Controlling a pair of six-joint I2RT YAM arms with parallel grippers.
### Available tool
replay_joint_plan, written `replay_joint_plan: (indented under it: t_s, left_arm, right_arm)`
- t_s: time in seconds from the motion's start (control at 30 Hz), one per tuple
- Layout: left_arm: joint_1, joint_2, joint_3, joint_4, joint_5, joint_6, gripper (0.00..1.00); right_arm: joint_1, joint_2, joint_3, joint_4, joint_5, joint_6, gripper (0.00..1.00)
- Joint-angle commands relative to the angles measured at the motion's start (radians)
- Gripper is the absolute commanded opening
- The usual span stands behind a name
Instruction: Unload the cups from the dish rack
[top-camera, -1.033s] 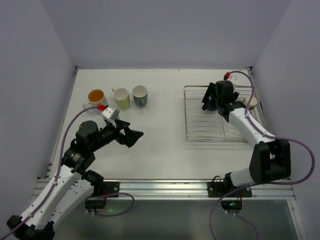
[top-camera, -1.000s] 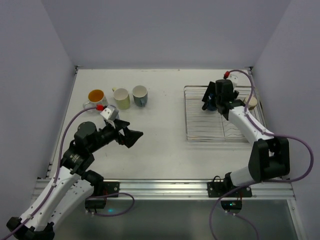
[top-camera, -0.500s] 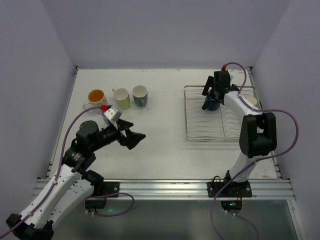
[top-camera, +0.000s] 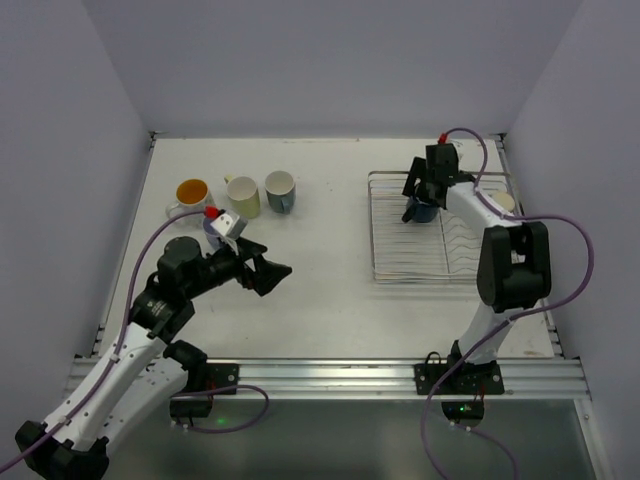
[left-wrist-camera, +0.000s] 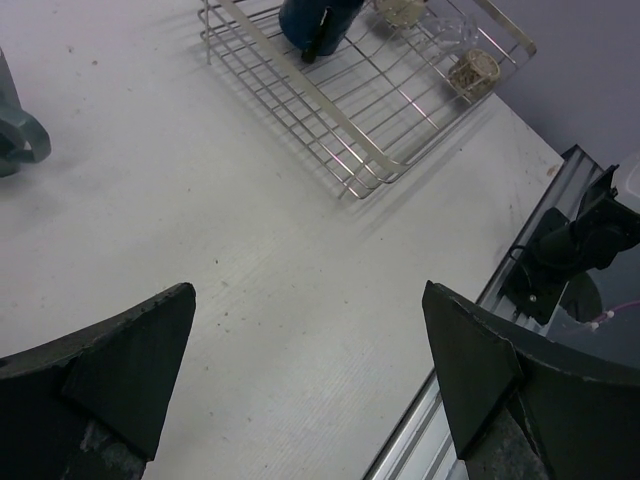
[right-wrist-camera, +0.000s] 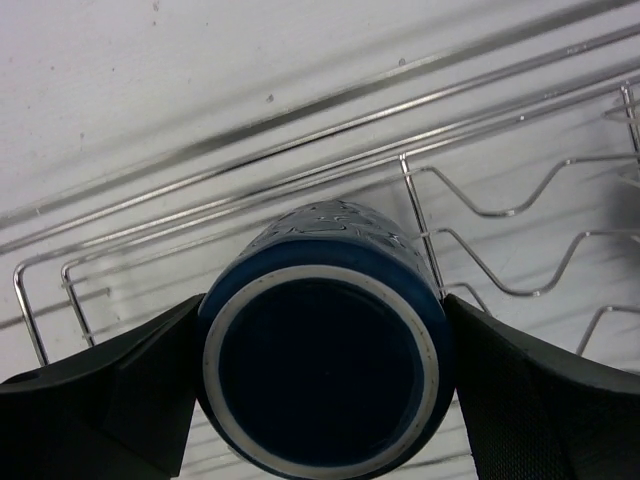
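Cup (right-wrist-camera: 320, 250), navy, stands in dish rack (top-camera: 395, 250), far side. Right pincer (right-wrist-camera: 325, 340) straddles it, ready to lift; maybe touching, cannot tell if squeezing. Left pincer (left-wrist-camera: 308, 330) wide, empty, waits left of rack.

The top view looks down from above and behind the arm bases, far off, and takes in the whole bench (top-camera: 330, 300), with the rack (top-camera: 400, 262) at far right. The left wrist view sits low over the middle of the bench and faces right and far. The left end effector (left-wrist-camera: 308, 300) frames its bottom edge, and the rack lies along its top. The right wrist view looks straight down, very near, onto the navy cup (right-wrist-camera: 320, 390) in the rack. All three views share that cup and rack.
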Motion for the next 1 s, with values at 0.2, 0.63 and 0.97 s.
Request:
replay_joint_plan:
  t_s: [0.2, 0.63, 0.97]
  left_arm:
    - [0.012, 0.017, 0.003, 0.118, 0.088, -0.108, 0.99]
    - [-0.019, 0.207, -0.011, 0.540, 0.208, -0.383, 0.86]
    - [-0.068, 0.438, -0.037, 0.833, 0.237, -0.544, 0.83]
  right_arm:
    - [0.010, -0.413, -0.218, 0.225, -0.226, 0.081, 0.20]
    - [0.013, -0.812, -0.608, 0.548, -0.680, 0.382, 0.17]
    - [0.238, -0.906, -0.854, 1.093, -0.849, 0.700, 0.16]
